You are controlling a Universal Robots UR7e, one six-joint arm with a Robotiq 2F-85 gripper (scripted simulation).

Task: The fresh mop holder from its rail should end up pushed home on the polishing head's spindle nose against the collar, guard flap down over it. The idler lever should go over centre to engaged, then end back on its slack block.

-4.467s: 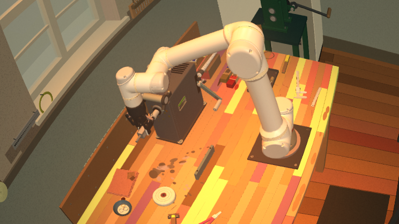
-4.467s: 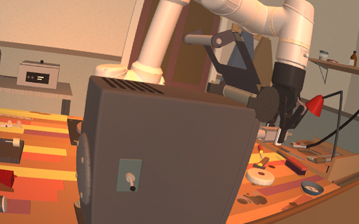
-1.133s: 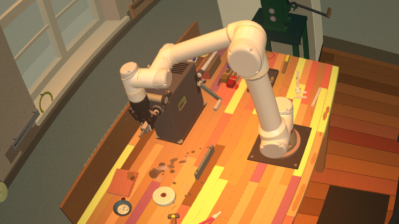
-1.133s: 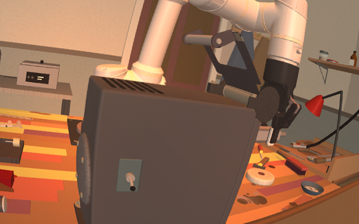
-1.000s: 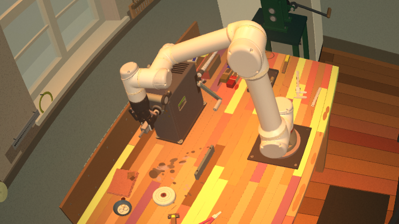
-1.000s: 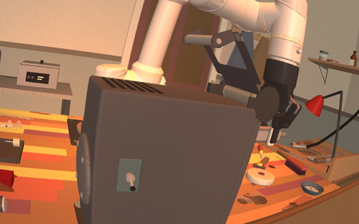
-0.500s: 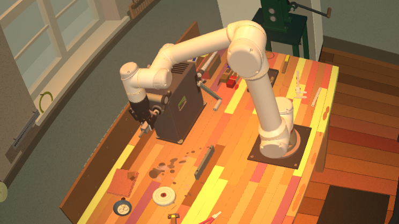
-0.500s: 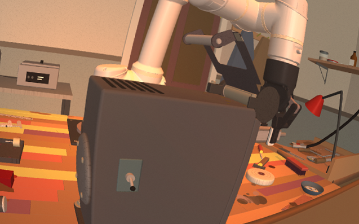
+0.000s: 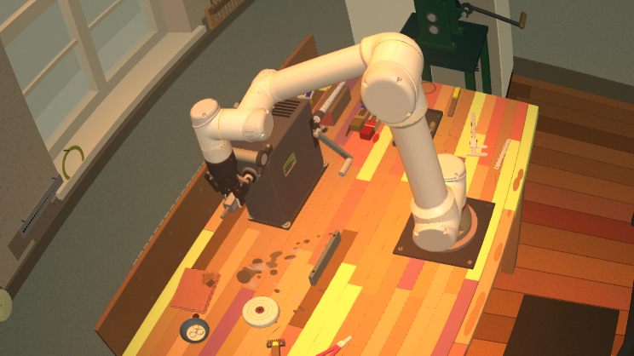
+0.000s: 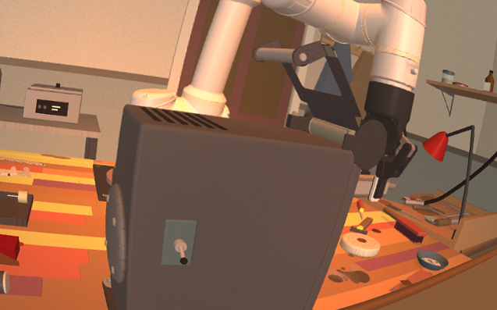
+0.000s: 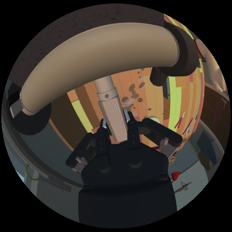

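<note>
The spindle nose on the polishing head point(image 9: 283, 172) is mostly hidden behind my fingers and the mop holder. I grip the ribbed, tan mop holder point(image 11: 114, 117) in my gripper point(image 11: 117, 126) at the head's left end, and its round neck points toward the spindle under the guard flap point(image 11: 98, 59), which arches just above it. In the second side camera the holder's pale end point(image 10: 365, 188) shows below the dark collar disc point(image 10: 369, 143). The idler lever point(image 9: 333, 152) juts out from the head's right side, its handle up clear of the bench.
The dark polishing head housing point(image 10: 222, 225) fills the bench's far-left part. A round buffing wheel point(image 9: 261, 311), a small dish point(image 9: 194, 330), an orange cloth point(image 9: 194, 290) and a grey bar point(image 9: 324, 257) lie on the near bench. The bench's raised back board runs along the left edge.
</note>
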